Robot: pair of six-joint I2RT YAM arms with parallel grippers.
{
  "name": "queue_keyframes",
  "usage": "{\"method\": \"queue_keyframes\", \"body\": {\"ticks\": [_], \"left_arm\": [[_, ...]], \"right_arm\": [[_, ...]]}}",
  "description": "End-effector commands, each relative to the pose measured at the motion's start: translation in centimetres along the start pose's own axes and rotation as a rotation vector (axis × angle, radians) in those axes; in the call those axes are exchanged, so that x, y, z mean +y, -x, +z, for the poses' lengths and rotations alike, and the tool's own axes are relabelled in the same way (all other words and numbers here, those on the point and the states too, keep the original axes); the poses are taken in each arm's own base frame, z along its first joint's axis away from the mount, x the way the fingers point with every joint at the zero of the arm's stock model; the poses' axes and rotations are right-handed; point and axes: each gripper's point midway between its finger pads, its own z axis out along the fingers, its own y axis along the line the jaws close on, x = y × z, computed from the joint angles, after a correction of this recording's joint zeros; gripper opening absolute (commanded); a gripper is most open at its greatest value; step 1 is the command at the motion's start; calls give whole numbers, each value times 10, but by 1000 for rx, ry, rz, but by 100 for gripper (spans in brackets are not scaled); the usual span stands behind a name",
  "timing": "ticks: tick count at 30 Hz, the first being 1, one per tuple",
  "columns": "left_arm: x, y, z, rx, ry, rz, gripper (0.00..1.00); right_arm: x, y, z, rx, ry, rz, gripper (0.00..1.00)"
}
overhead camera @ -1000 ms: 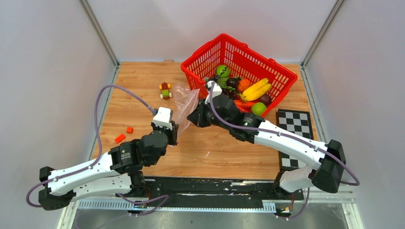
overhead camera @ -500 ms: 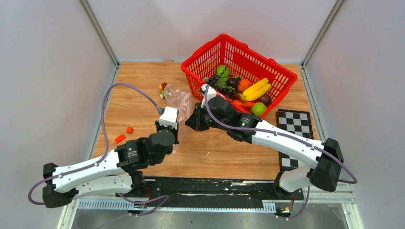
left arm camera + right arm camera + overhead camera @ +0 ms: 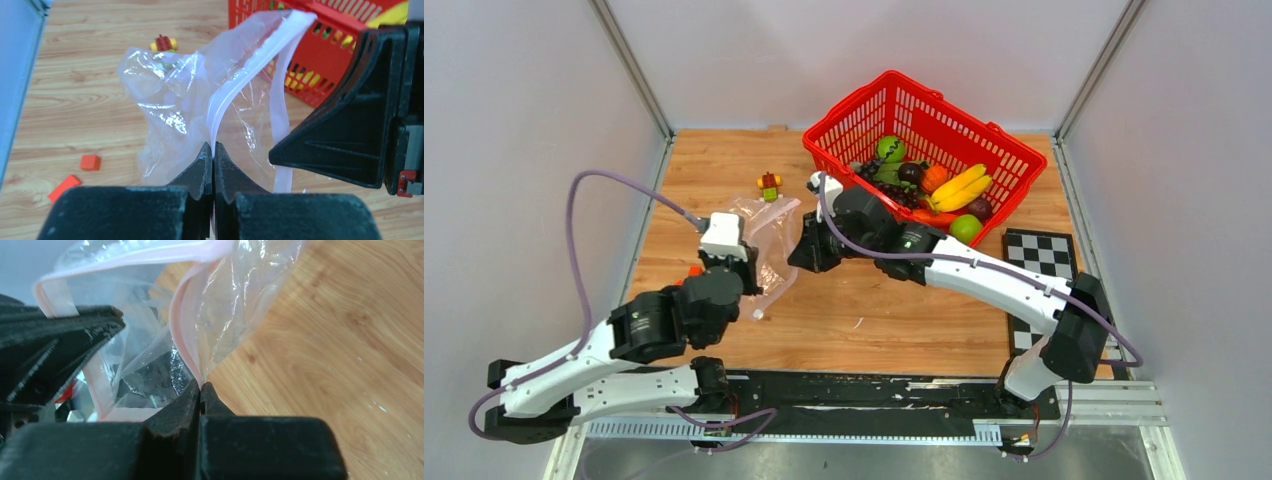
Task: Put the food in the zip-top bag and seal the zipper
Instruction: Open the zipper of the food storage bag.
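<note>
A: The zip-top bag (image 3: 774, 245) is hanging between the two arms, left of the red basket (image 3: 984, 145), over the wooden worktop (image 3: 874, 300). What is changing?

B: The left end effector (image 3: 213, 152) has just closed and is now pinching one lip of the zipper (image 3: 222, 102). The right end effector (image 3: 201, 390) is still clamping the other lip. Both have carried the bag leftward, so its mouth is probably being spread for loading.

A: And the food (image 3: 959, 187)?

B: It is sitting in the basket. The arms are covering much of the bag from above, and its crumpled bottom is hard to read.
</note>
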Motion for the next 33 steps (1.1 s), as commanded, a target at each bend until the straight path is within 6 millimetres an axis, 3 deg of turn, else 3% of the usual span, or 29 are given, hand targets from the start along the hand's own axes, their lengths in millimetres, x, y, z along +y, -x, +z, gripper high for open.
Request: {"method": "queue_keyframes", "body": {"ticks": [1,4,6,10,13,19,22,28,33], "left_arm": [[34,28,-17,-22,118,-50,0],[43,41,-23,-16,166,-36,0],[43,46,-24,-8,176,-21,0],[28,46,-18,25,169,20,0],[13,27,-6,66,169,54,0],[-15,-40,20,137,143,36,0],[-12,-49,23,130,171,35,0],[-3,-41,22,78,185,7,0],[-9,-39,22,66,135,-17,0]], "right_arm": [[50,28,-3,-37,201,-52,0],[52,33,-4,-43,204,-51,0],[42,34,-6,-50,158,-39,0],[-8,15,-5,-40,-18,3,0],[-39,-5,-6,-10,-96,29,0],[-89,-41,-4,96,-297,32,0],[-110,-37,-13,72,-416,-2,0],[-115,-27,-25,64,-472,-58,0],[-78,-21,-23,73,-280,-67,7]]}}
